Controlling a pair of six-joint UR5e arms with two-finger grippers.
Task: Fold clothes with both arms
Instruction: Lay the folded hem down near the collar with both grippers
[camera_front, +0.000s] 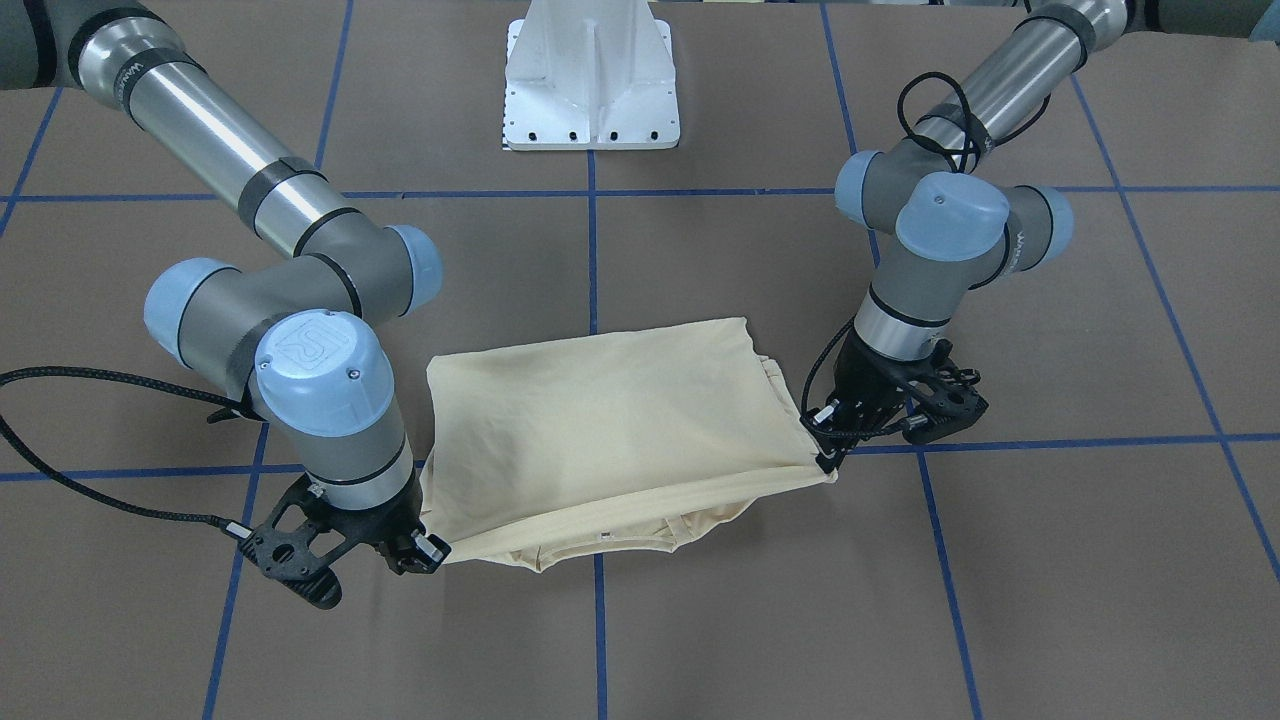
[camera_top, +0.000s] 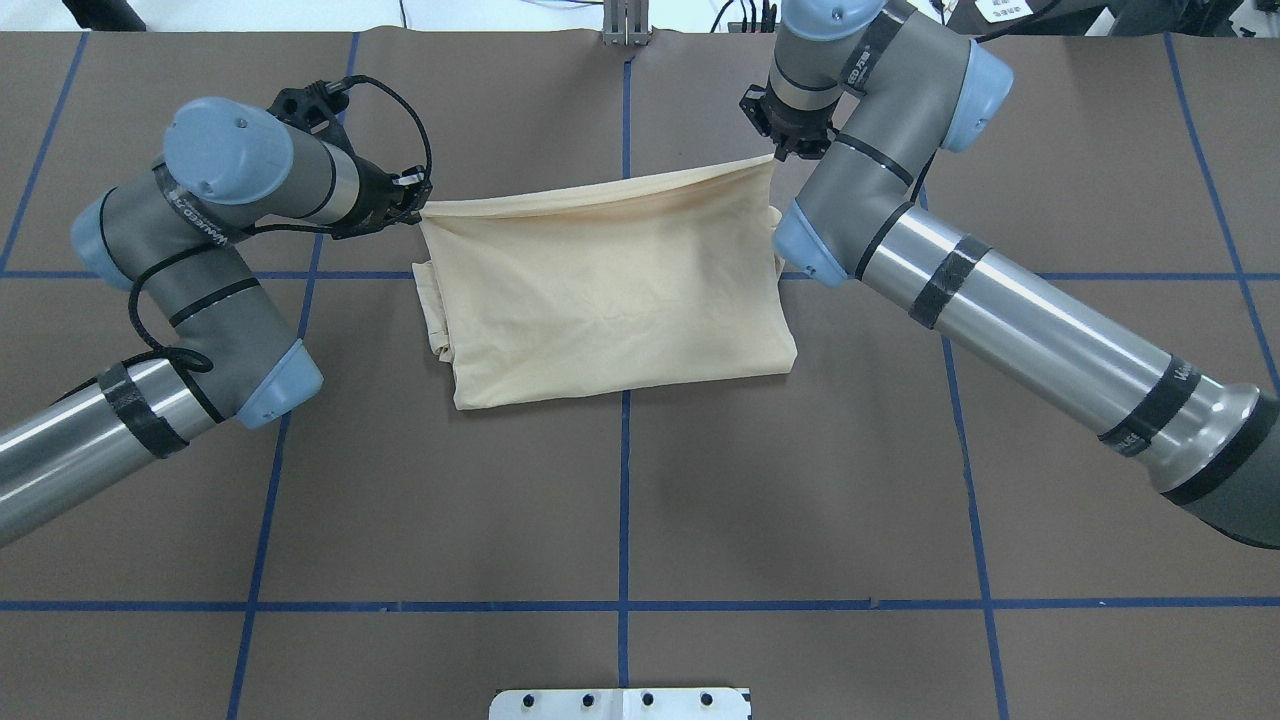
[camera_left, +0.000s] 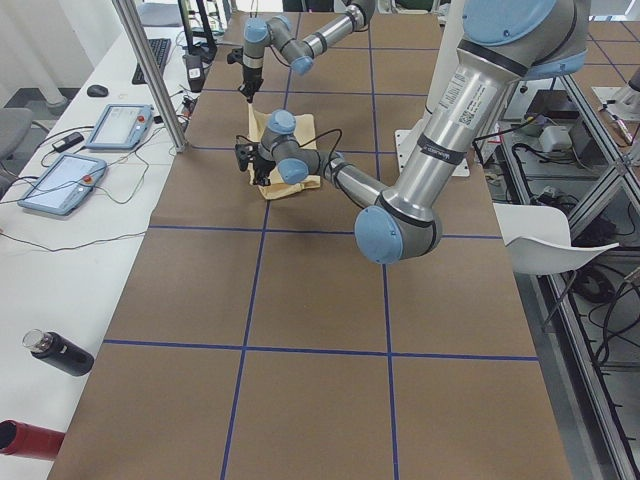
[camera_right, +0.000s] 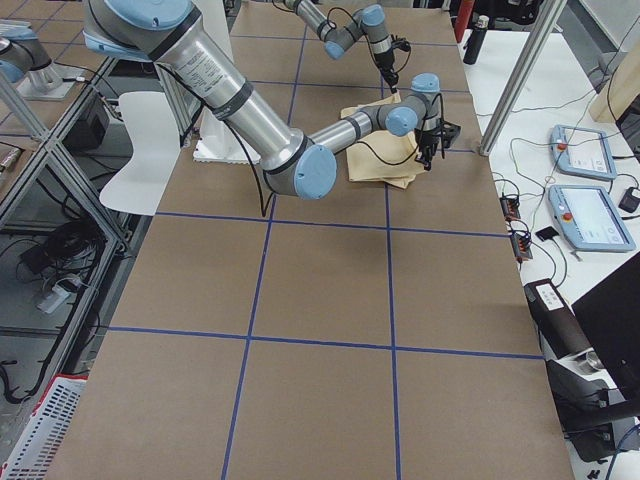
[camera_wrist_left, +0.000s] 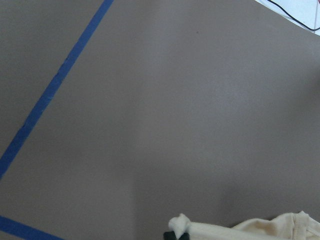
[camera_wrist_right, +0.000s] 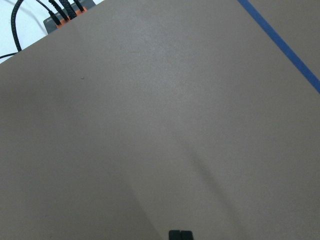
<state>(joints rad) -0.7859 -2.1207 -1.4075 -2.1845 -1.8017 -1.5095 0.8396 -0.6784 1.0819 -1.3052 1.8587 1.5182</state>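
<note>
The cream-yellow T-shirt (camera_top: 600, 290) lies folded in a rectangle on the brown table, plain side up, with the print hidden. Its collar edge (camera_front: 610, 540) shows at the side away from the robot. My left gripper (camera_top: 418, 205) is shut on one corner of the top layer, seen on the right of the front-facing view (camera_front: 826, 458). My right gripper (camera_top: 790, 152) is shut on the other corner (camera_front: 432, 553). The held edge is stretched taut between them, lifted a little off the lower layers. The left wrist view shows a pinch of cloth (camera_wrist_left: 240, 230).
The white pedestal base (camera_front: 590, 80) stands at the robot's side of the table. Blue tape lines (camera_top: 624, 500) grid the brown surface. A side bench holds tablets (camera_left: 60, 183) and a dark bottle (camera_left: 60, 352). A white chair (camera_left: 540, 235) stands beside the table.
</note>
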